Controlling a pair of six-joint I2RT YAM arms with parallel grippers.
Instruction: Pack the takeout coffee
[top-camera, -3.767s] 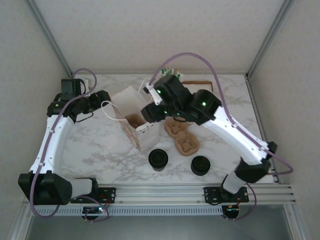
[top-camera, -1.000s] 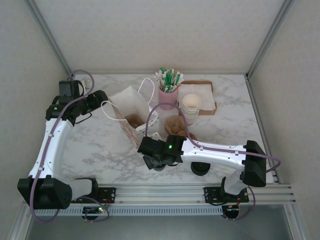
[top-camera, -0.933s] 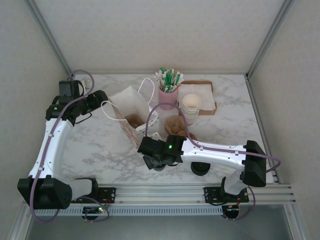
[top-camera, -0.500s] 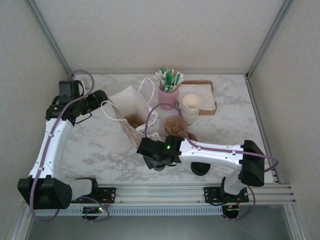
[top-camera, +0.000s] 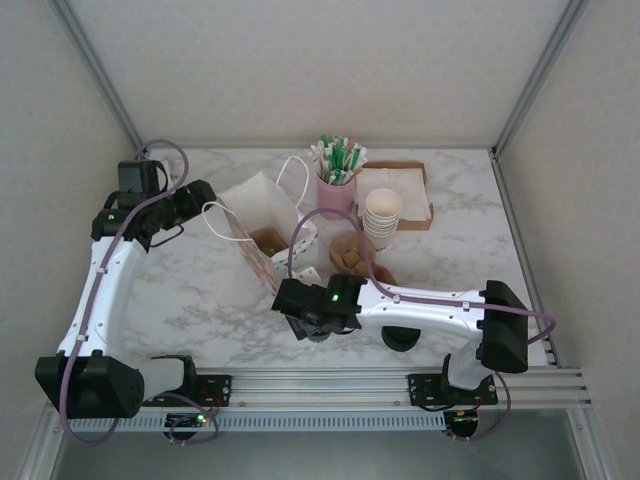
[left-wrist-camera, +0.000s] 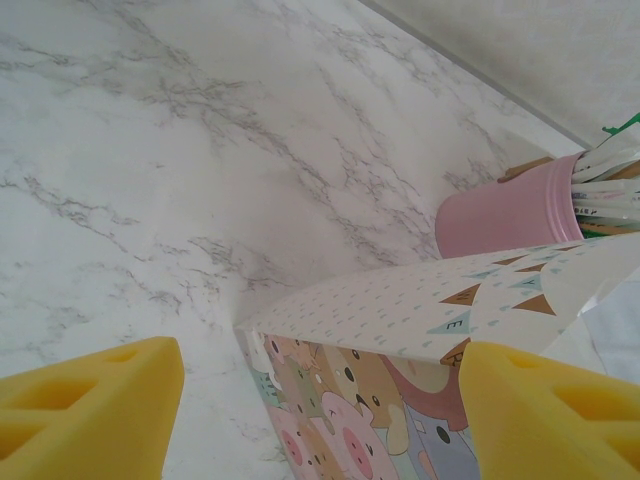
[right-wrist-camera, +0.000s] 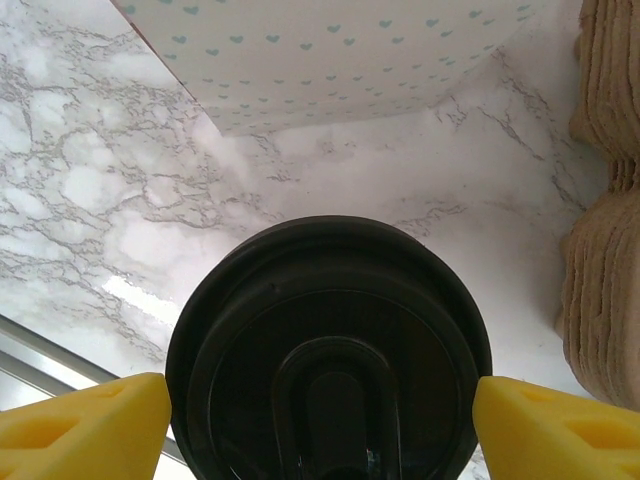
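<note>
Takeout coffee (right-wrist-camera: 330, 345) stands upright near the front edge of the desk (top-camera: 200, 300), close to the base of the paper bag (top-camera: 258, 200), with its black lid on. On your left, the left pincer (left-wrist-camera: 320, 410) is spread wide at the bag's rim. The printed edge lies between its yellow pads (left-wrist-camera: 90, 410), unpinched. Toward the middle, the right pincer (right-wrist-camera: 320, 428) hangs over the coffee with its jaws wide apart, one pad on each side of the lid; you cannot tell whether they touch it. Further right, a second lidded cup (top-camera: 400, 340) sits partly under the right arm. Behind it stand a pink holder (top-camera: 336, 196) and a stack of lidless cups (top-camera: 382, 215).
</note>
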